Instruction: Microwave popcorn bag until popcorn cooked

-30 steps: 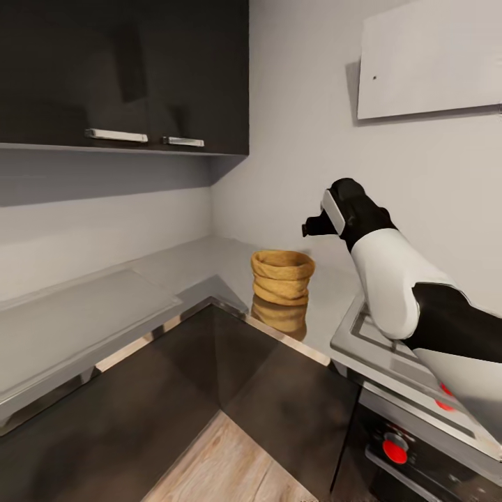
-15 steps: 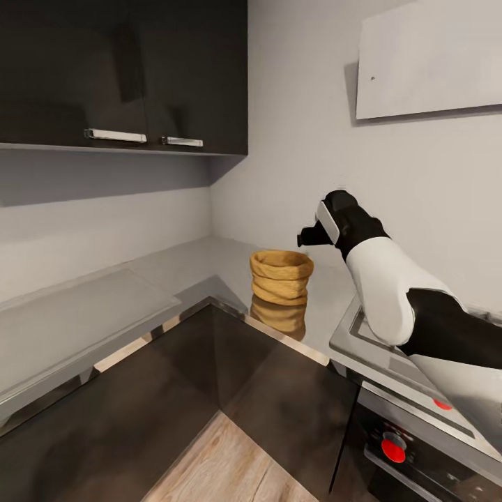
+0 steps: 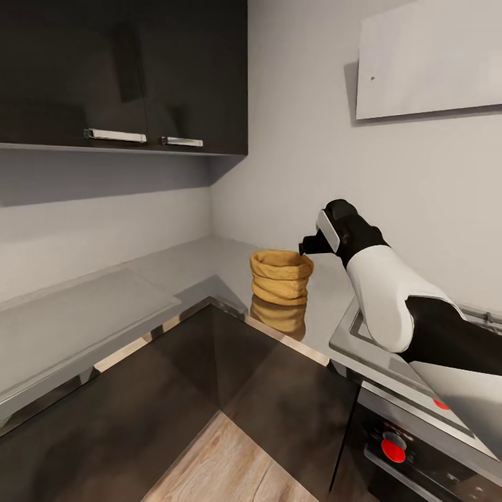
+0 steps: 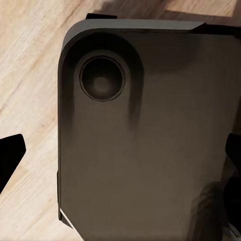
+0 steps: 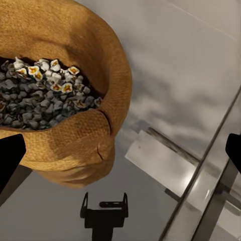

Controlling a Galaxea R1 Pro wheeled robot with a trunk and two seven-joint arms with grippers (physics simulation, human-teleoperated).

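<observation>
Over the last second the right gripper (image 3: 307, 246) had come down and in toward the popcorn bag (image 3: 282, 277), ending at the right side of the bag's rolled rim, while the bag itself had not shifted on the countertop (image 3: 202, 261). That reads as the closing part of the reach, with the grasp not yet made; nothing was lifted, and the microwave step lay well ahead. The bag stood upright in the corner of the countertop, just beside the steel hob (image 3: 376, 348), its reflection showing in the glossy slab beneath it. In the right wrist view the bag (image 5: 60, 90) sat off to one side of the line between the fingers, open at the top with dark kernels and a few pale, partly popped pieces (image 5: 45, 93) inside. The two dark fingertips (image 5: 10, 158) appeared at opposite edges of that view, spread wide apart with nothing between them, so the hand would probably need to move across to bring the rim into the gap. The left gripper (image 4: 120, 155) hung low over a dark rounded panel (image 4: 145, 125) and the wooden floor (image 4: 25, 75), its fingertips likewise wide apart and holding nothing.
</observation>
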